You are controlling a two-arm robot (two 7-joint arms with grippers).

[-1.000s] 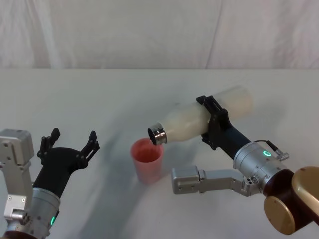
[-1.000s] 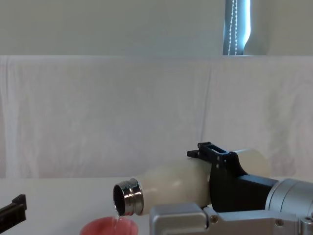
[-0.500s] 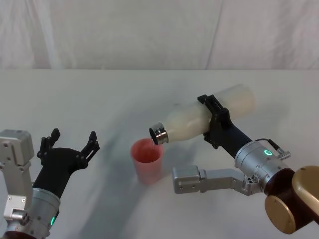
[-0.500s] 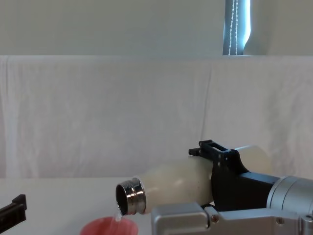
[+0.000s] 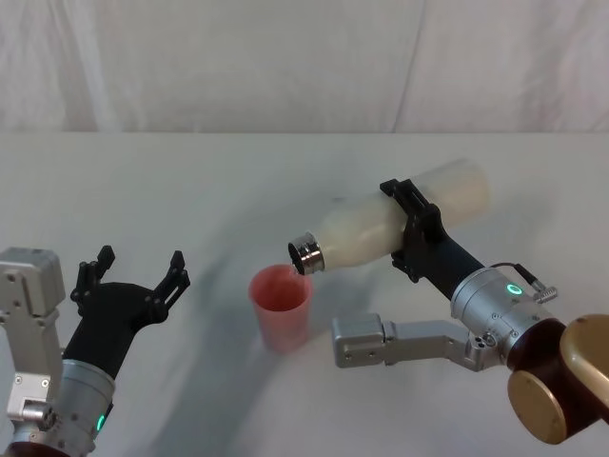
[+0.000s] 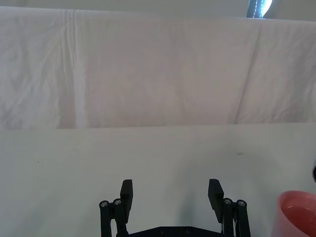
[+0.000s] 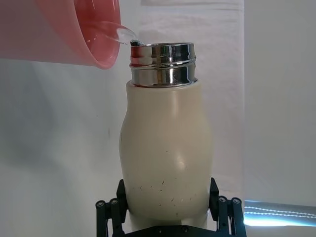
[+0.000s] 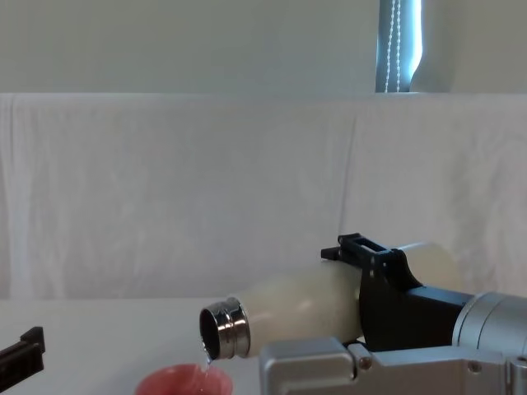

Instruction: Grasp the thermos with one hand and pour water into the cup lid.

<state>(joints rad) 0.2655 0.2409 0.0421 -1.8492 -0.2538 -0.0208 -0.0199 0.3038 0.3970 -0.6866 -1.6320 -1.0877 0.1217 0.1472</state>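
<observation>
My right fingers (image 5: pixel 411 228) clamp the thermos (image 5: pixel 395 227), tipped nearly level, its neck over the cup lid (image 5: pixel 281 307) on the table (image 5: pixel 190 181). My left fingers (image 5: pixel 133 271) hover spread, idle.

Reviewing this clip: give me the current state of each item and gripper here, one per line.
Thermos: uncapped, tipped nearly level, steel neck above the cup lid's rim, thin stream of water running out.
Cup lid: upright on the table, open side up, catching the water.
Right gripper: shut on the thermos body, holding it off the table.
Left gripper: open, holding nothing, over the table to the cup lid's left.
</observation>
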